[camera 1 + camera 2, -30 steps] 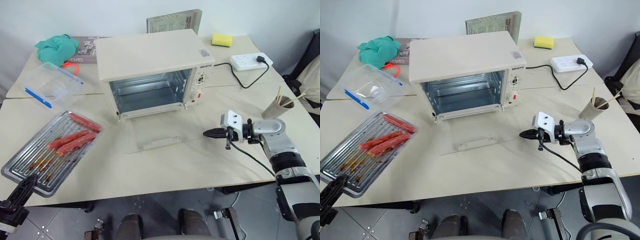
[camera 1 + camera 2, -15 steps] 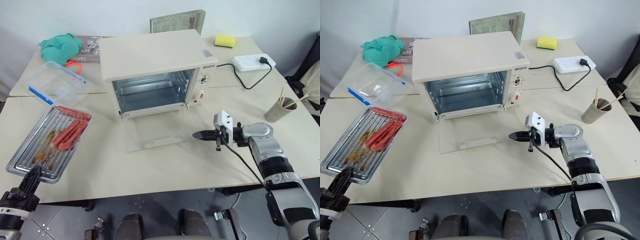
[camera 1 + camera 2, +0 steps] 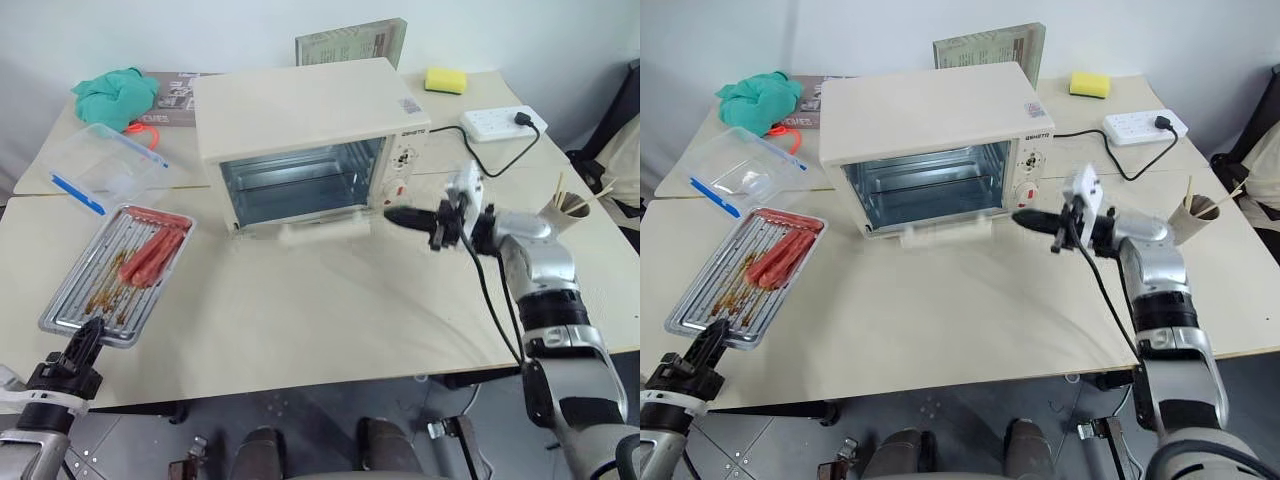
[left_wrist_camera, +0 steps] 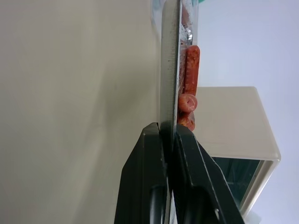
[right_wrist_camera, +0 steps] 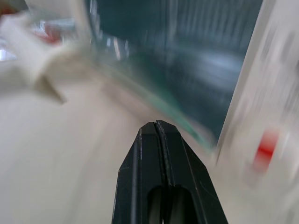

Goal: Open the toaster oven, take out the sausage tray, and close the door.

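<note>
The cream-white toaster oven stands mid-table with its cavity showing. Its glass door is tilted partway up, the bar handle hanging just in front of the opening. My right gripper is shut, level, with its tip at the door's right edge; the right wrist view has the shut fingers right below the blurred glass. The silver sausage tray with red sausages is held above the table at the left. My left gripper is shut on its near rim, as the left wrist view's clamped fingers confirm.
A clear plastic box with a blue clip sits behind the tray, a green cloth beyond it. A paper cup of sticks, a power strip with a black cord, and a yellow sponge lie to the right.
The door has swung up from lying flat on the table to partly raised. My right gripper rose and moved left toward the oven. The tray slid slightly forward in my left gripper.
</note>
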Robot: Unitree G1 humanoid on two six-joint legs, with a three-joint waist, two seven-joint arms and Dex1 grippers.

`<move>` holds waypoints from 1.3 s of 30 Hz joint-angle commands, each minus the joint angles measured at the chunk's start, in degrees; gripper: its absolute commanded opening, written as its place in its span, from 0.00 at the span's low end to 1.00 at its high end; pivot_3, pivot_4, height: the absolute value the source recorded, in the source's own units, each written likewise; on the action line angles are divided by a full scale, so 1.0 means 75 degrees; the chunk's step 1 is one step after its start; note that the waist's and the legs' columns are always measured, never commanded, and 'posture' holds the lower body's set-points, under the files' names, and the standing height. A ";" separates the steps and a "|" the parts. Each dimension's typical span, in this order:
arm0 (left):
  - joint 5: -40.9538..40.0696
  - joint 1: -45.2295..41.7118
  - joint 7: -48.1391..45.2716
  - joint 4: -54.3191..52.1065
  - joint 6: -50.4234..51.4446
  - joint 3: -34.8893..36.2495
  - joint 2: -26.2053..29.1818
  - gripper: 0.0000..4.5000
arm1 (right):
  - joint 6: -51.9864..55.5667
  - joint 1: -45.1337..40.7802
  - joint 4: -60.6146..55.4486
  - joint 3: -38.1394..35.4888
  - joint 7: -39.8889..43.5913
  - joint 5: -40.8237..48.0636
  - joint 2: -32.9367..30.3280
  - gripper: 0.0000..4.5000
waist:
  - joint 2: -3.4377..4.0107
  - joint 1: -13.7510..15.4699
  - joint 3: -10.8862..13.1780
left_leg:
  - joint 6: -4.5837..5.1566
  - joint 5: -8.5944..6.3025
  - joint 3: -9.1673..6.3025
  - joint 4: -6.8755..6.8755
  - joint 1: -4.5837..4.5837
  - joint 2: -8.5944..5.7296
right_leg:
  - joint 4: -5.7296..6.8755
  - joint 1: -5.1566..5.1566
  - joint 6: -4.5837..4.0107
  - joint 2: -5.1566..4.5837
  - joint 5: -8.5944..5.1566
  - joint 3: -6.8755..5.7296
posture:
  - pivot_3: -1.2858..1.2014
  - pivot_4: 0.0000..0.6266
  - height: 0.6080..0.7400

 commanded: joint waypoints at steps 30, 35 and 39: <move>-0.0120 0.2351 -0.3401 -0.0683 0.2052 -0.2272 0.3816 0.00 | 0.0765 0.0626 -0.1986 0.0468 0.2257 0.0076 -0.1647 0.00 | 0.0029 0.0006 0.0016 | 0.0004 -0.0013 0.0003 -0.0016 -0.0010 0.0000 | -0.0029 -0.0007 -0.0007 0.0002 -0.0004 -0.0005 | 0.52 0.24 1.00; -0.0120 0.0655 -0.3668 0.0194 0.2598 -0.4096 0.5092 0.00 | 0.1079 0.1199 -0.2711 0.0763 0.2770 0.0099 -0.2262 0.00 | 0.0043 0.0017 0.0025 | 0.0002 -0.0013 0.0006 -0.0021 -0.0007 0.0000 | -0.0024 -0.0009 -0.0007 0.0003 -0.0004 -0.0005 | 0.52 0.24 1.00; -0.0120 -0.1097 -0.3570 0.1194 0.2909 -0.5273 0.5332 0.00 | 0.1219 0.1598 -0.3147 0.0778 0.2775 0.0222 -0.2564 0.00 | 0.0045 0.0015 0.0026 | 0.0001 -0.0013 0.0009 -0.0019 -0.0008 -0.0001 | -0.0021 -0.0011 -0.0005 0.0003 -0.0003 -0.0007 | 0.52 0.24 1.00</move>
